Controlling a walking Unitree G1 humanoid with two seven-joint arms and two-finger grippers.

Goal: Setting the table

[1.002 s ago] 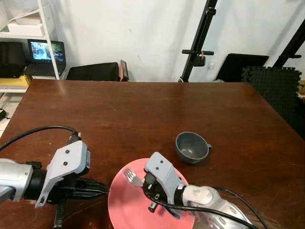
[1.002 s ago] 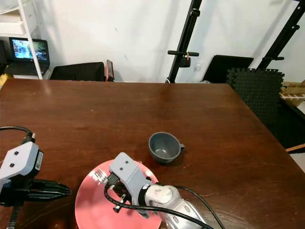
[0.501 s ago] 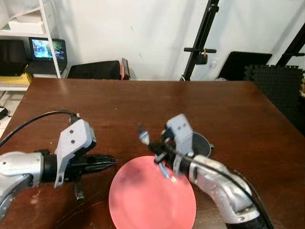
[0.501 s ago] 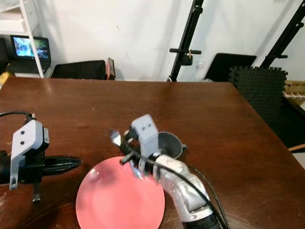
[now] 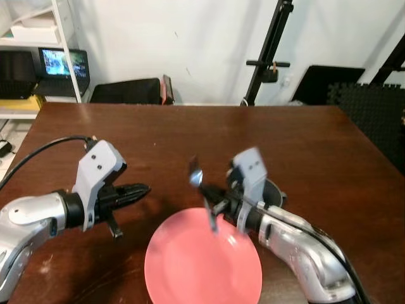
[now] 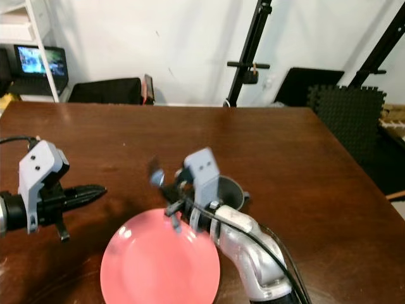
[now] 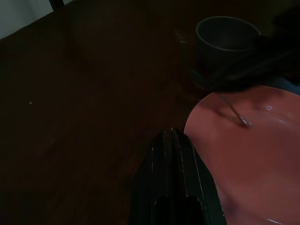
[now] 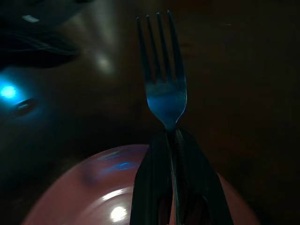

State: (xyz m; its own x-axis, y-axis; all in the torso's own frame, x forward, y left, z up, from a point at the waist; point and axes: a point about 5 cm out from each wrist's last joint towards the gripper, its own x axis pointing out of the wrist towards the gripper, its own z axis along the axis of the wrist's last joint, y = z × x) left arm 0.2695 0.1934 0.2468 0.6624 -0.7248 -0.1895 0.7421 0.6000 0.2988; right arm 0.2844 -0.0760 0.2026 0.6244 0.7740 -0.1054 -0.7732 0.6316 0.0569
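Observation:
A pink plate (image 5: 202, 266) lies near the front edge of the dark wooden table (image 5: 190, 133). My right gripper (image 5: 214, 201) hovers over the plate's far rim, shut on a metal fork (image 5: 197, 180) whose tines point up and to the left. In the right wrist view the fork (image 8: 162, 89) sticks out past the closed fingertips (image 8: 159, 154), with the plate (image 8: 108, 187) beneath. A grey cup (image 6: 231, 189) stands just behind the plate, partly hidden by the right wrist. My left gripper (image 5: 144, 188) is shut and empty, held left of the plate; its closed fingers (image 7: 172, 140) point toward the plate (image 7: 253, 159) and cup (image 7: 227, 35).
Behind the table stand a white shelf with a laptop (image 5: 61, 63), a black seat (image 5: 126, 92) and a black stand (image 5: 269, 54). Black foam mats (image 5: 376, 104) lean at the back right. The far half of the table is bare wood.
My right gripper has raised the fork off the plate and swung it upright over the far rim. The left gripper has lifted and moved forward, left of the plate.

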